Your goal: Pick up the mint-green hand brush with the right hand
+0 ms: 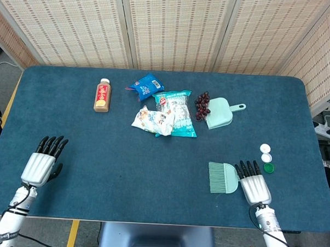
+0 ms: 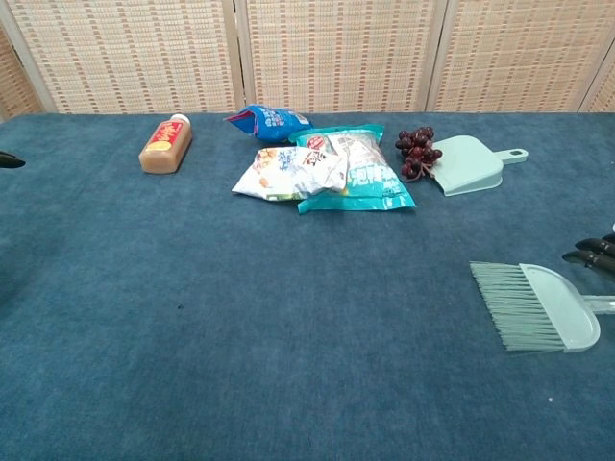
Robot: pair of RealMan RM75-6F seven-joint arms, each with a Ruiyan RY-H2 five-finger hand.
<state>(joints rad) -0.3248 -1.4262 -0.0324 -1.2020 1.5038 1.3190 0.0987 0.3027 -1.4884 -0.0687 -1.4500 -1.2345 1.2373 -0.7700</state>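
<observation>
We find the mint-green hand brush [image 1: 223, 177] lying flat on the blue table [image 1: 125, 165], bristles pointing left. The right hand [image 1: 254, 185] sits just beside its right end, fingers extended and pointing away from the robot; it does not hold the handle. Three small caps [image 1: 266, 158] lie near its fingertips. The left hand [image 1: 41, 164] rests over the table's near left, fingers straight. A matching dustpan [image 1: 220, 113] lies further back.
</observation>
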